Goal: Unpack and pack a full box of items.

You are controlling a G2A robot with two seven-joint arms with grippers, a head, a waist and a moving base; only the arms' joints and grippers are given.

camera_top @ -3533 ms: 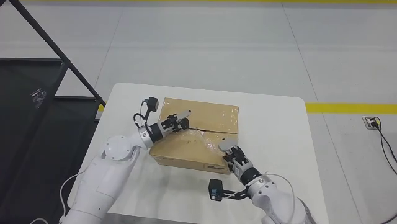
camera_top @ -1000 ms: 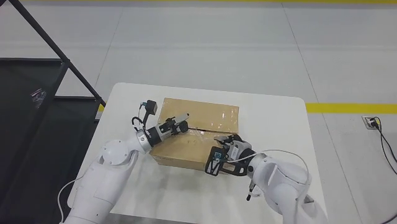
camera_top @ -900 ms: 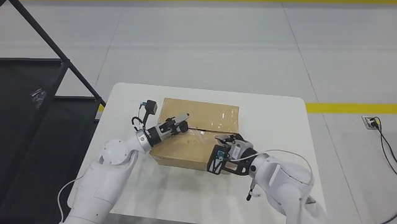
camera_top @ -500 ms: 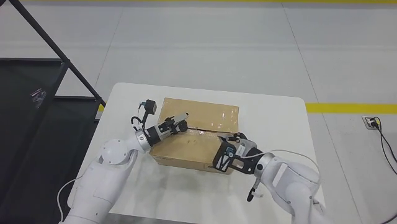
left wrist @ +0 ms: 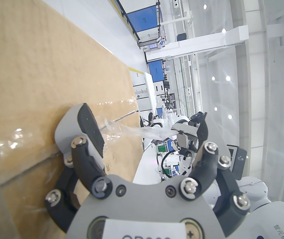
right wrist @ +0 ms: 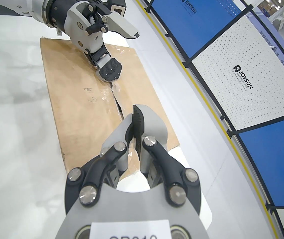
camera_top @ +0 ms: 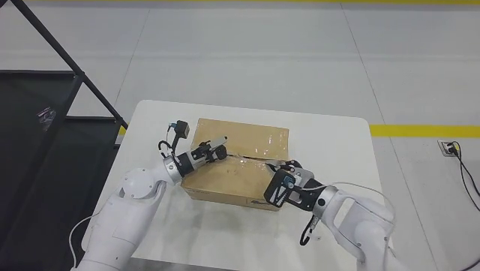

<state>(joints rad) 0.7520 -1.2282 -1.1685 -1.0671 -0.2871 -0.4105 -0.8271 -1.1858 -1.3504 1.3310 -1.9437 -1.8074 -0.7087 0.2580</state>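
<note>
Comparing with the earlier top views, finds the right claw (right wrist: 136, 119) turned at the wrist and raised a little, still near the right end of the box's centre seam (right wrist: 115, 100). Notes its pads pressed together, with almost no gap. Traces, from the left wrist, a strip of clear tape (left wrist: 142, 131) lifted off the seam and running toward that claw. Judges the tape pinched there, though cannot see the pinch itself. Finds the left claw (camera_top: 221, 148) unmoved over the same interval: spread wide, lower pad on the box top at the left end of the seam, upper finger clear above it, holding nothing. Places the box flat on the surface (camera_top: 330, 143), flaps down, with a dark slit in the seam near the right claw. Reads the change as the opening step under way: tape started, not stripped. Judges unpacking not yet begun, contents hidden. Flags risk of the tape tearing short, or of the box sliding without downward pressure from the left claw.
</note>
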